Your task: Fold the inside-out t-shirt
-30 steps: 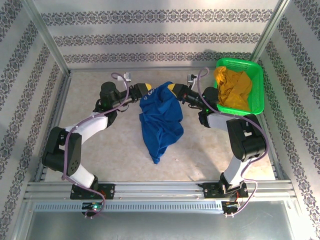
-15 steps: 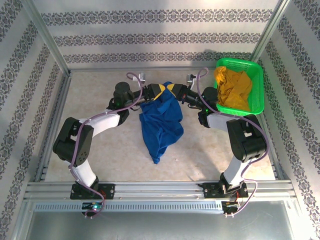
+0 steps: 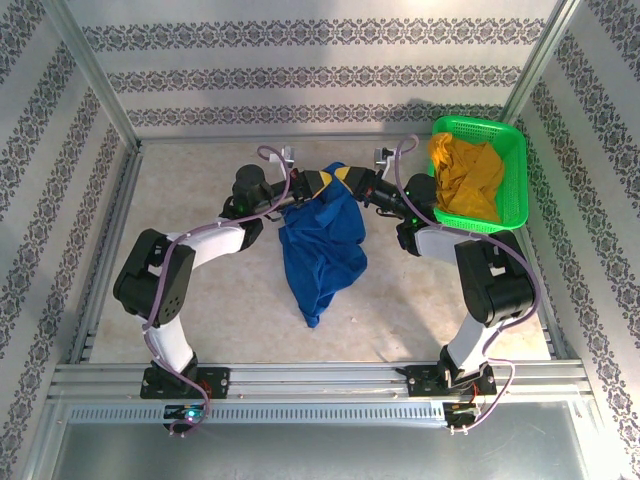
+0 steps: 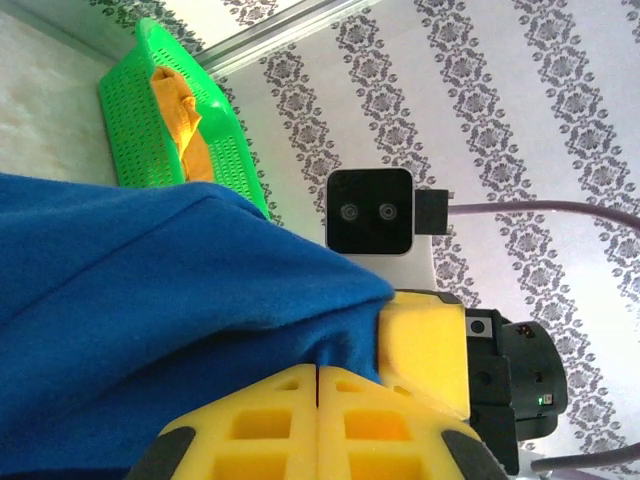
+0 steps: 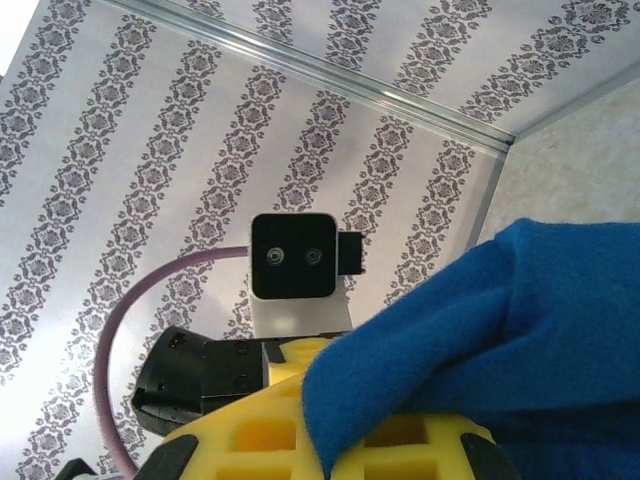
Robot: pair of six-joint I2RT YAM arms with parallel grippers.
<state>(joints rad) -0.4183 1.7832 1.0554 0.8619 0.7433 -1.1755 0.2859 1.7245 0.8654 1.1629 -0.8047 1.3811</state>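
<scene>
Both pinched tight on top of the inside-out t-shirt (image 3: 320, 245), left gripper (image 3: 318, 183) just beside right gripper (image 3: 346, 178), probably to pull apart and spread it.

t-shirt (image 3: 320, 250) centre, basket (image 3: 514, 170) back right, garment (image 3: 465, 175) inside

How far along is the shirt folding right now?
Done: nothing folded yet; the blue t-shirt hangs in a crumpled bunch from the grippers. In hand: the left jaws and right jaws are shut on its top edge, close together. Left: spread it flat, then make every fold.
</scene>
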